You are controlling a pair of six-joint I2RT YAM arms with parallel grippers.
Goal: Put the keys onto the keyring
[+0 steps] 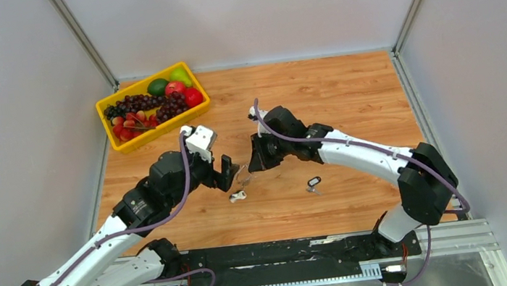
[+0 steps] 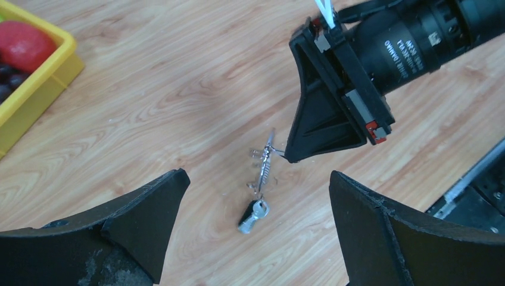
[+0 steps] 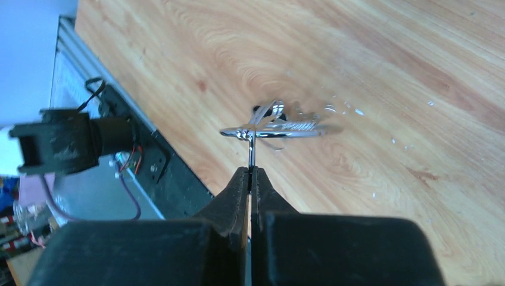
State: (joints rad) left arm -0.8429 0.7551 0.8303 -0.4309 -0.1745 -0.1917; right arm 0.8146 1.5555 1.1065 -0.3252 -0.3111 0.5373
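Observation:
My right gripper (image 1: 251, 168) (image 3: 251, 173) is shut on the thin silver keyring (image 1: 243, 176) (image 3: 277, 127) and holds it edge-up well above the wood table, tiny silver keys dangling from it. In the left wrist view the keyring (image 2: 266, 164) hangs from the right fingertips (image 2: 292, 156). A small key (image 1: 237, 197) (image 2: 253, 215), silver with a dark part, sits right under the ring; I cannot tell if it is attached. A black-headed key (image 1: 313, 182) lies on the table to the right. My left gripper (image 1: 229, 178) (image 2: 256, 176) is open and empty, close to the ring's left.
A yellow basket (image 1: 112, 130) (image 2: 56, 74) of fruit stands at the back left of the table. A black rail (image 1: 279, 253) runs along the near edge by the arm bases. Grey walls close in the sides and back.

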